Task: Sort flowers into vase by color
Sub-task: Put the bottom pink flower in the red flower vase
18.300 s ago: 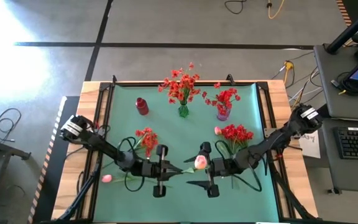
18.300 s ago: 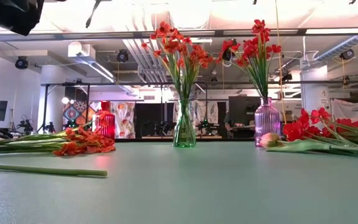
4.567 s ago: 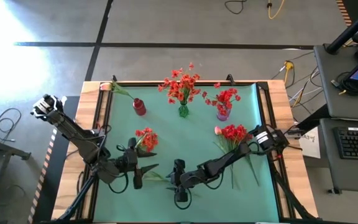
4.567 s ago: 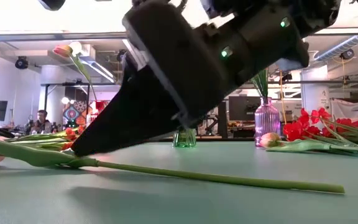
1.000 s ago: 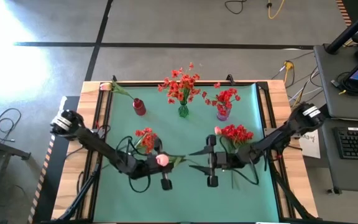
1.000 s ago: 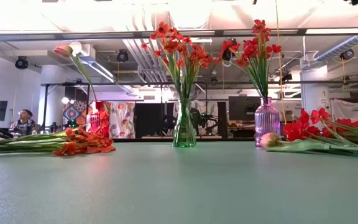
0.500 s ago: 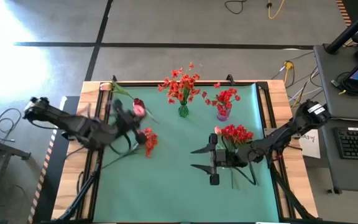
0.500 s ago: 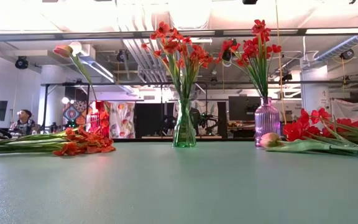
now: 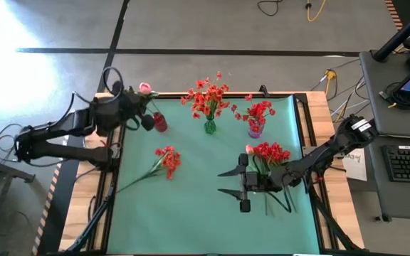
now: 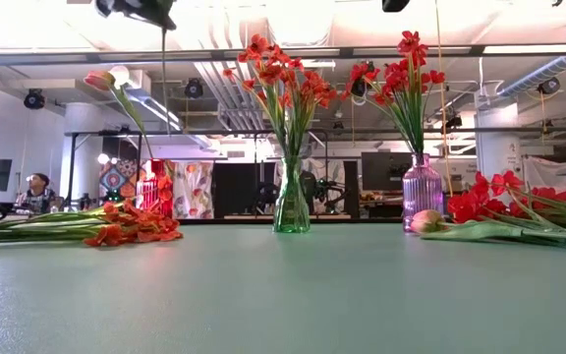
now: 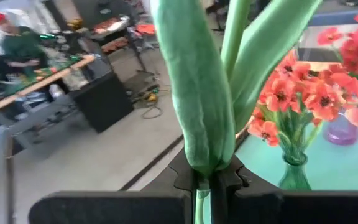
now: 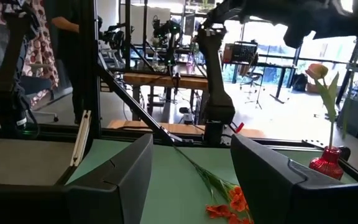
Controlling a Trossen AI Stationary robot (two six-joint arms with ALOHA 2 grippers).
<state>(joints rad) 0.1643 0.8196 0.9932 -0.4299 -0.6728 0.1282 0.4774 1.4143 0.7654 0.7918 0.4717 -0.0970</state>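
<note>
Left gripper [image 9: 142, 105] jaws clamped on a pink tulip [image 9: 145, 88] stem, hovering at 10 o'clock over the red vase [image 9: 160, 122] — you're mid-insert; lower the stem straight down. Right gripper [image 9: 232, 181] idles, jaws half open, at 4 o'clock.

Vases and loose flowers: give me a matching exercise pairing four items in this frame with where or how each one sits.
Items:
1. red vase
2. green vase
3. pink tulip
4. right hand

States:
A. open above the mat, by the deep red pile
B. holds orange-red blossoms
C. gripped by the left hand
D. far left of the vase row, one tulip in it

Pairs: 1-D, 2-B, 3-C, 4-A
</note>
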